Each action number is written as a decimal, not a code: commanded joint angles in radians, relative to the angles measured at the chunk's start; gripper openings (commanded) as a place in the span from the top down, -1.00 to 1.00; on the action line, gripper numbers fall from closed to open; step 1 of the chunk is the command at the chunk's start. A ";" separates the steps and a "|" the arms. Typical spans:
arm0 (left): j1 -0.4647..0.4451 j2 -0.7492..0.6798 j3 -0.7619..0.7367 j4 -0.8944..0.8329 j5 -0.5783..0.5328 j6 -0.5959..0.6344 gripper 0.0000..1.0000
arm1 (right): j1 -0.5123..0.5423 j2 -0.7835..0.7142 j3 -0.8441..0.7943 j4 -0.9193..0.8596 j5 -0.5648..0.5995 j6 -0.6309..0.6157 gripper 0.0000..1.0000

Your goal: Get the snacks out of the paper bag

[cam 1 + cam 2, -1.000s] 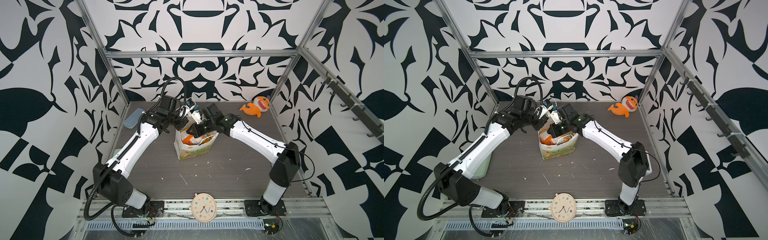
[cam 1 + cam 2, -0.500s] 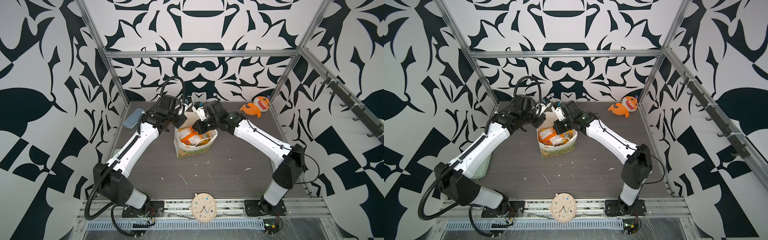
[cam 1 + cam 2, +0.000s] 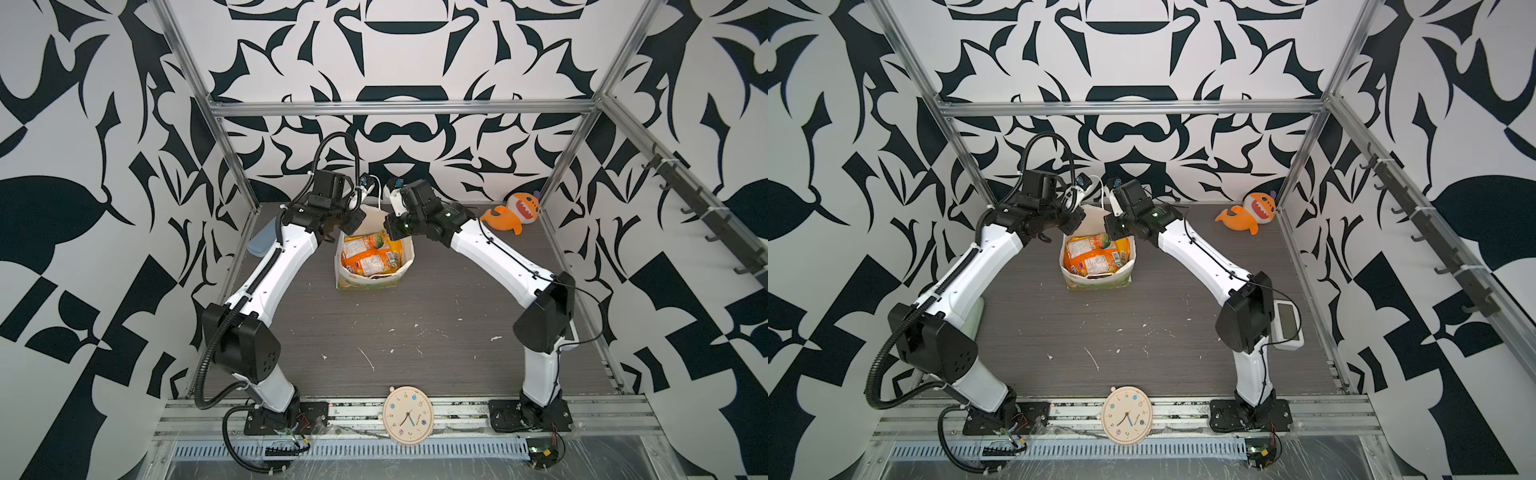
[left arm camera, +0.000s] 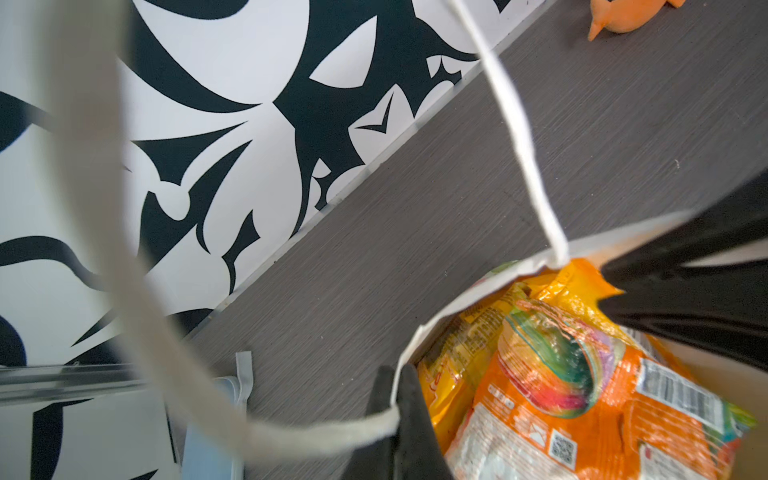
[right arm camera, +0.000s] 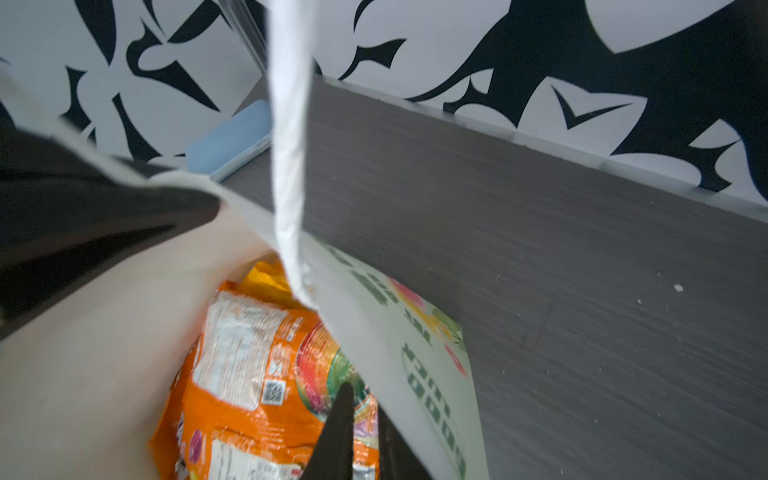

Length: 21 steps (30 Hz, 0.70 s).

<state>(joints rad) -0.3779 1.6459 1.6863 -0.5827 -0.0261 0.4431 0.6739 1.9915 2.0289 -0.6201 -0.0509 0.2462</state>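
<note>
In both top views we see a white paper bag (image 3: 365, 284) (image 3: 1100, 283) standing upright towards the back of a grey table (image 3: 374, 332), its mouth open. The snacks (image 3: 370, 259) (image 3: 1094, 257), orange and yellow packets, lie inside it. The left gripper (image 3: 348, 227) (image 3: 1074, 224) is at the bag's left rim, and the right gripper (image 3: 390, 228) (image 3: 1111, 226) is at its right rim. A plush shark (image 3: 513, 212) lies in the back right corner, a light-blue case (image 3: 261, 243) lies by the left wall, and a round clock (image 3: 408, 414) sits at the front edge.

From the left wrist, we see the left gripper (image 4: 397, 370) clamped on the rim of the paper bag (image 4: 457, 307), the paper pinched between its two black fingers. A white cord handle (image 4: 523, 137) rises from the rim. An orange packet (image 4: 582, 395) lies on top of the pile inside.

From the right wrist, we see the right gripper (image 5: 363, 415) inside the bag's mouth, just beside the printed wall of the paper bag (image 5: 395, 332). Its fingers stand slightly apart and grip nothing, and the orange packet (image 5: 249, 395) shows through the gap.
</note>
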 commanded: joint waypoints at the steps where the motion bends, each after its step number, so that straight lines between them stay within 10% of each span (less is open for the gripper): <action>1: 0.004 -0.054 0.075 0.133 0.020 0.011 1.00 | -0.007 0.016 0.090 -0.014 0.034 -0.022 0.65; 21: -0.089 -0.341 -0.395 0.182 0.117 0.029 1.00 | -0.007 -0.255 -0.379 0.148 -0.330 -0.058 -0.16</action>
<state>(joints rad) -0.4618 1.3247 1.2972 -0.4686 0.0471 0.4767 0.6636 1.8023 1.6760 -0.5186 -0.3355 0.2153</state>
